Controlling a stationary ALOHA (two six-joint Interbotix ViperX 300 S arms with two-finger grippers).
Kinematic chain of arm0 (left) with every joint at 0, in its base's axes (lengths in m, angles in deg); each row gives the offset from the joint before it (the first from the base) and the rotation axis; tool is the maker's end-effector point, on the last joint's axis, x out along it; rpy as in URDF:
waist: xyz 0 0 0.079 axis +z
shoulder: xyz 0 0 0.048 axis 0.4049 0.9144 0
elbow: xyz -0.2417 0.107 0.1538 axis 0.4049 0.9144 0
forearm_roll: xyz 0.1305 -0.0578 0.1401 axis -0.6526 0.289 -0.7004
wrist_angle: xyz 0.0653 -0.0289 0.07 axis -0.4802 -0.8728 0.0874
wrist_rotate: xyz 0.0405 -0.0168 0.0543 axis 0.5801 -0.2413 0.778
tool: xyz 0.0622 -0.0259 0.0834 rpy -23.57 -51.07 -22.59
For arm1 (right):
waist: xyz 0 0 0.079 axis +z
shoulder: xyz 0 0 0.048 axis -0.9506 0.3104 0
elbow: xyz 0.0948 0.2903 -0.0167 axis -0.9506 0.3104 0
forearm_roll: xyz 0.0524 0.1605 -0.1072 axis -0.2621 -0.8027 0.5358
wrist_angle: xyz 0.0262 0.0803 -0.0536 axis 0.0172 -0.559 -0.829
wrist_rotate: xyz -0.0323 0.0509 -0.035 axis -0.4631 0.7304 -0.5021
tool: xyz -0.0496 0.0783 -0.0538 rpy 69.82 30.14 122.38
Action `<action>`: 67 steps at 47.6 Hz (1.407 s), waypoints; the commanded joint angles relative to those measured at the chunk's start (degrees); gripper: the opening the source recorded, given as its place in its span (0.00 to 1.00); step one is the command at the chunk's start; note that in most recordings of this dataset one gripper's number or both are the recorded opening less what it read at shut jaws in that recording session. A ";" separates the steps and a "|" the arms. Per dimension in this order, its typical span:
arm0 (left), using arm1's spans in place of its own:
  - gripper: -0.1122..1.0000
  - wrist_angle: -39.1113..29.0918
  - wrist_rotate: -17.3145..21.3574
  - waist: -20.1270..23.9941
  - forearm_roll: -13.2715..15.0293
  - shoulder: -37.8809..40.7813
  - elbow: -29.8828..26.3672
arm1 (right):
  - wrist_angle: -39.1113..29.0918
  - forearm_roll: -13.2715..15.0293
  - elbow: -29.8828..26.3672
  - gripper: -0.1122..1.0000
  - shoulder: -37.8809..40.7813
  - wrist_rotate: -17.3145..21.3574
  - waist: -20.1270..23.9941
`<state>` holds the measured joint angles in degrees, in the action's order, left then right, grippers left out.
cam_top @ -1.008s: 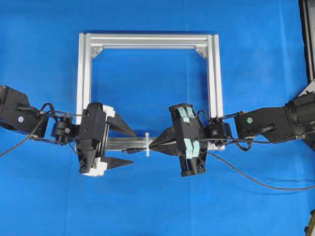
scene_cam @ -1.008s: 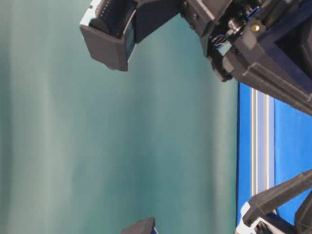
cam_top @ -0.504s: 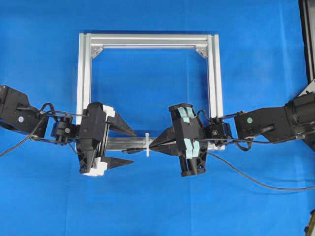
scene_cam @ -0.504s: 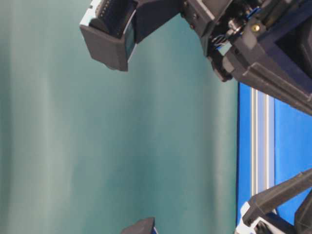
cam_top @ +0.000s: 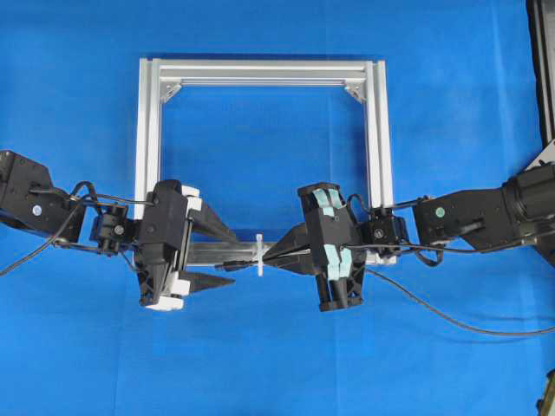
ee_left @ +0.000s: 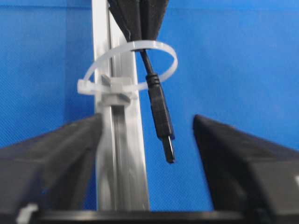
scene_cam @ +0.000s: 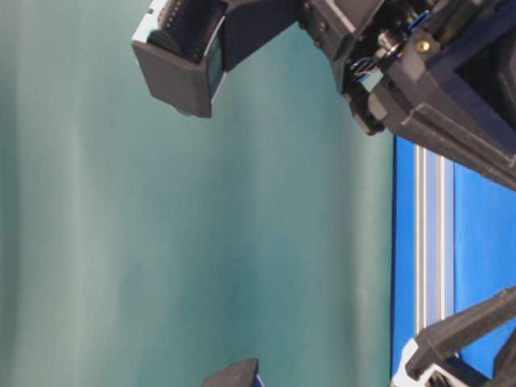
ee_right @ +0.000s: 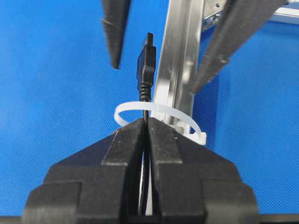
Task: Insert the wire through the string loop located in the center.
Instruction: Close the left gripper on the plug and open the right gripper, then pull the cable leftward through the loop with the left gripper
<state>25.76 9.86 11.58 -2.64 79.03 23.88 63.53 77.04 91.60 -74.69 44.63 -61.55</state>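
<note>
The wire's dark plug point(ee_left: 161, 119) hangs through the white string loop point(ee_left: 131, 65), silvery tip toward the left wrist camera. My right gripper point(ee_right: 146, 122) is shut on the wire point(ee_right: 145, 100) just behind the loop point(ee_right: 159, 112). My left gripper point(ee_left: 147, 140) is open. Its fingers point(ee_left: 60, 158) stand on either side of the plug and the frame rail without touching the plug. From overhead, the right gripper point(cam_top: 269, 254) meets the loop point(cam_top: 259, 254) on the front rail and the left gripper stops just left of it. The rest of the wire point(cam_top: 451, 321) trails off to the right.
The silver aluminium frame point(cam_top: 260, 74) lies on the blue mat, its front rail point(ee_left: 119, 154) running between my left fingers. In the table-level view, only arm parts point(scene_cam: 185, 56) and a strip of rail point(scene_cam: 431, 234) show against a green backdrop.
The left gripper's jaws have narrowed around the plug over the last half second. The right gripper, wire and loop have not moved.
</note>
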 commanded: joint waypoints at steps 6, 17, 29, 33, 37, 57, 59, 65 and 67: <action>0.30 0.18 0.00 0.53 0.09 -0.79 -0.88 | 0.00 0.18 -1.14 0.08 -0.62 -0.09 0.26; 0.17 0.18 0.09 0.70 0.09 -0.88 -0.79 | 0.09 0.09 -1.14 0.08 -0.62 -0.09 0.26; 0.17 0.18 0.09 0.70 0.09 -0.88 -0.79 | 0.00 0.09 -1.32 0.12 -0.62 0.00 0.26; 0.17 0.18 0.09 0.70 0.09 -0.88 -0.79 | 0.00 0.09 -1.32 0.25 -0.62 0.09 0.26; 0.17 0.18 0.09 0.62 0.09 -0.97 -0.70 | -0.35 0.09 -1.32 0.45 -0.79 0.18 0.35; 0.17 0.18 0.09 0.62 0.09 -3.16 2.20 | -4.22 0.09 -0.70 0.86 -3.69 0.09 0.35; 0.17 0.18 0.09 0.53 0.09 -4.04 3.25 | -4.48 0.09 -0.62 0.86 -3.78 0.09 0.44; 0.17 0.18 0.00 0.18 0.00 -7.29 6.68 | -5.36 0.09 -0.70 0.86 -3.96 0.09 0.62; 0.17 0.18 0.00 0.09 0.09 -8.26 7.91 | -5.63 0.09 -0.79 0.86 -3.96 0.18 0.70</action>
<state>25.67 9.86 12.02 -2.64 73.76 30.56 58.08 77.21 91.43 -76.98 44.72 -61.11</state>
